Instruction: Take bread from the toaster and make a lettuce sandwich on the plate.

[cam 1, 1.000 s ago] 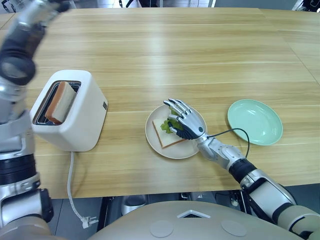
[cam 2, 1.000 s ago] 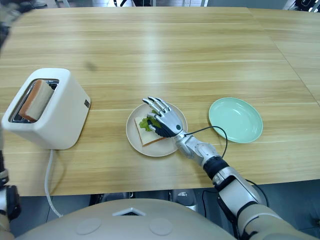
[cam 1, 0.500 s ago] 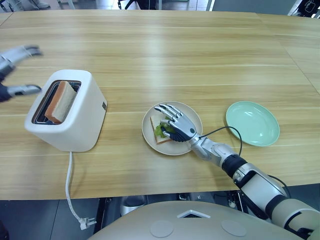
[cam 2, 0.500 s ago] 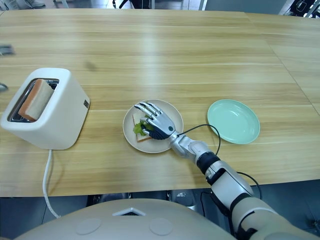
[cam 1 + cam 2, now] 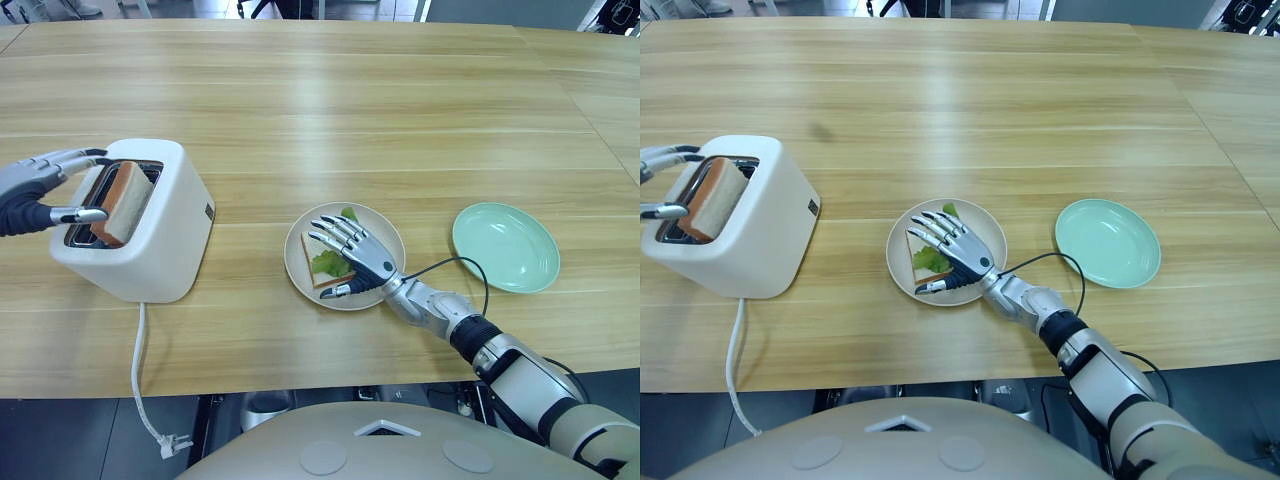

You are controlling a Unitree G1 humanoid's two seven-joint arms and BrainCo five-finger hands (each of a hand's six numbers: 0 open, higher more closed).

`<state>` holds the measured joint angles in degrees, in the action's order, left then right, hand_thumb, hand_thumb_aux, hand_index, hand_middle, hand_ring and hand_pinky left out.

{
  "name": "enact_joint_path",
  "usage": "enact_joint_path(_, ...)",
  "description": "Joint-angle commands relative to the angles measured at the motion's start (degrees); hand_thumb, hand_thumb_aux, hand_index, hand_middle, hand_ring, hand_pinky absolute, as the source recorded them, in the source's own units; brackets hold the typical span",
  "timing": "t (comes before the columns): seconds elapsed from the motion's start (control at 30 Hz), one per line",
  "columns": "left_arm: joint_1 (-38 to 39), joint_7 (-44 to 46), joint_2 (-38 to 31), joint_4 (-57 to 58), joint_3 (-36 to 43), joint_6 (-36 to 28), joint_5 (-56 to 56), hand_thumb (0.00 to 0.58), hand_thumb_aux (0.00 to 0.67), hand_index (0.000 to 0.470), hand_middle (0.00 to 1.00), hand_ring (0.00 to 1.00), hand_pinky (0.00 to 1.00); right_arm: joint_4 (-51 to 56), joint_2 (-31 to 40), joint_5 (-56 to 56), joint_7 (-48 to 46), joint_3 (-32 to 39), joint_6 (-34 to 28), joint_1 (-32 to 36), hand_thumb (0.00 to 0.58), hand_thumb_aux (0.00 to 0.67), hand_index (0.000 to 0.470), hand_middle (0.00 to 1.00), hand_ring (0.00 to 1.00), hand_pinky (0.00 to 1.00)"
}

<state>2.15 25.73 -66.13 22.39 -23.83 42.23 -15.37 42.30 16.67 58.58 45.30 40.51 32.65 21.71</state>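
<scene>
Left hand: my left hand (image 5: 42, 190) sits at the left edge of the frame, against the far-left side of the toaster (image 5: 160, 235). Its fingers are spread apart with the thumb below, bracketing the slot, and they grip nothing.
Toaster bread: a slice of bread (image 5: 120, 204) stands tilted in the slot, just beside my left fingertips (image 5: 90, 154).
Right arm: it comes in from the lower right corner and stretches up-left toward the centre of the frame, forearm low over the bench (image 5: 350, 100).
Right hand: my right hand (image 5: 352, 256) lies palm down over the beige plate (image 5: 388, 228), fingers straight and fanned, closed on nothing.
Plate contents: a bread slice (image 5: 316, 279) lies on the plate with lettuce (image 5: 322, 263) on top, partly under my fingers.
Other: a green plate (image 5: 505, 246) sits right of centre, and the toaster's cord (image 5: 139, 365) trails to the lower left.
</scene>
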Motion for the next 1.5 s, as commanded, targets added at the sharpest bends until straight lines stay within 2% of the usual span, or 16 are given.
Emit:
enact_joint_path(0.03, 0.50, -3.09, -0.62, 1.97, -0.41, 0.79, -1.48, 0.000, 0.000, 0.000, 0.00, 0.00, 0.00, 0.48, 0.21, -1.27, -0.96, -0.07, 0.57, -0.26, 0.000, 0.000, 0.000, 0.00, 0.00, 0.00)
enact_joint_path(0.2, 1.01, -5.60, -0.38, 2.91, 0.39, 1.19, -1.62, 0.000, 0.000, 0.000, 0.00, 0.00, 0.00, -1.59, 0.99, -1.54, -1.57, -0.22, 0.78, -0.34, 0.000, 0.000, 0.000, 0.00, 0.00, 0.00)
enact_joint_path(0.47, 3.23, -3.51, 1.12, 3.12, 5.17, 2.85, -0.13, 0.000, 0.000, 0.000, 0.00, 0.00, 0.00, -4.00, 1.18, -4.77, -2.62, -1.67, 2.83, -1.02, 0.000, 0.000, 0.000, 0.00, 0.00, 0.00)
enact_joint_path(0.8, -0.02, -5.22, 1.30, 7.89, 8.58, 1.87, -1.97, 0.000, 0.000, 0.000, 0.00, 0.00, 0.00, -7.11, 0.98, -8.80, -5.76, -3.87, 6.18, -3.01, 0.000, 0.000, 0.000, 0.00, 0.00, 0.00)
enact_joint_path(1.13, -1.27, -8.53, 0.53, 12.23, 10.35, 1.52, -3.75, 0.000, 0.000, 0.000, 0.00, 0.00, 0.00, -8.70, 0.92, -9.37, -7.45, -5.35, 6.77, -4.22, 0.000, 0.000, 0.000, 0.00, 0.00, 0.00)
enact_joint_path(1.5, 0.48, -8.23, 1.20, 9.14, 9.39, 4.51, 1.26, 0.000, 0.000, 0.000, 0.00, 0.00, 0.00, -8.98, 0.99, -9.39, -8.29, -5.96, 6.70, -4.68, 0.000, 0.000, 0.000, 0.00, 0.00, 0.00)
